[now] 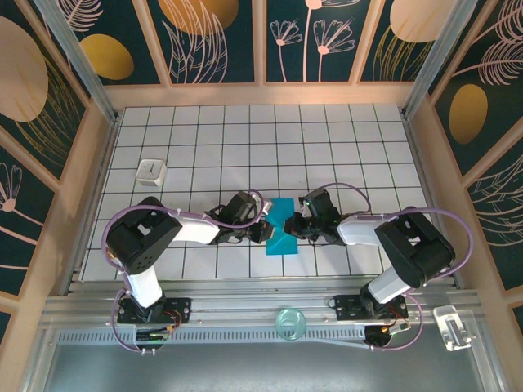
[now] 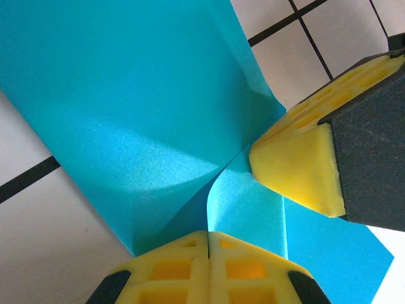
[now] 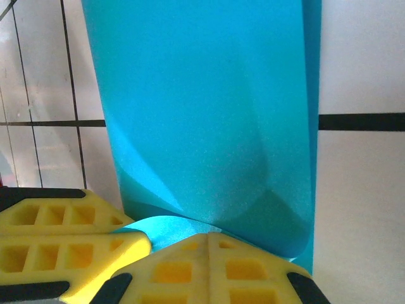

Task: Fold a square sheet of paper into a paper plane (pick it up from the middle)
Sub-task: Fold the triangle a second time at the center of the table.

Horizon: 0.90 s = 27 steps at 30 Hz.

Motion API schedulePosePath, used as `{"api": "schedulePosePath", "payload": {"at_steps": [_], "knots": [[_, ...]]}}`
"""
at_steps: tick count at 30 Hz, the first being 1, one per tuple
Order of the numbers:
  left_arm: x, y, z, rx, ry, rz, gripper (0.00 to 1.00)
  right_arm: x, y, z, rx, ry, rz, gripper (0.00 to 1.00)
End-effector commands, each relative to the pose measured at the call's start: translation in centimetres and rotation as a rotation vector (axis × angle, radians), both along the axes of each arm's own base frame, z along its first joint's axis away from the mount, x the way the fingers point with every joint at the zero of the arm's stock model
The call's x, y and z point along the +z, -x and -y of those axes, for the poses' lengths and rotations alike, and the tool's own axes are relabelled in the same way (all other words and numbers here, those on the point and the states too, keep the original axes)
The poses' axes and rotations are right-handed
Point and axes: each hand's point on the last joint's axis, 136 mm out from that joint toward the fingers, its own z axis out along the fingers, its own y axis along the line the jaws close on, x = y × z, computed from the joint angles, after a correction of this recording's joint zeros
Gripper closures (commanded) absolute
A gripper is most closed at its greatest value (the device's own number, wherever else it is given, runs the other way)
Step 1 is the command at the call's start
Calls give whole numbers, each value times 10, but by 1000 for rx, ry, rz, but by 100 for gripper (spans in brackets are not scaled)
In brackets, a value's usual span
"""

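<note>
The left pincer (image 2: pixel 209 244) and right pincer (image 3: pixel 211 244) each pinch a raised ridge of the paper (image 1: pixel 283 239), close together. Lift both evenly, or it may tear.

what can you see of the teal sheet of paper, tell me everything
The sheet of paper is thin, plain teal and matte, and seems doubled over in a soft curl rather than creased flat. It rests on the white grid table, bulging up where the left gripper and right gripper, facing each other, each pinch it.
</note>
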Motion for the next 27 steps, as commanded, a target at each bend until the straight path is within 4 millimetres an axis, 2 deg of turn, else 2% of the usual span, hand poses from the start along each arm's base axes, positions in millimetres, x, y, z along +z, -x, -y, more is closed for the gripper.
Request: {"api": "schedulePosePath", "payload": {"at_steps": [1, 7, 10, 14, 21, 27], "knots": [[-74, 20, -61, 75, -303, -102, 100, -24, 12, 21, 1, 86, -52, 100], [-75, 20, -62, 75, -303, -104, 100, 9, -2, 16, 30, 63, 28, 100], [-74, 21, -61, 74, -301, -104, 100, 26, -3, 10, 35, 17, 50, 100], [-74, 19, -61, 76, -300, -102, 100, 39, 5, -6, 67, -21, 66, 100], [-74, 20, -61, 72, -301, -103, 100, 33, 5, -28, 101, -37, 57, 100], [-75, 21, -62, 69, -304, -103, 100, 11, 0, -23, 108, 14, 28, 100]]}}
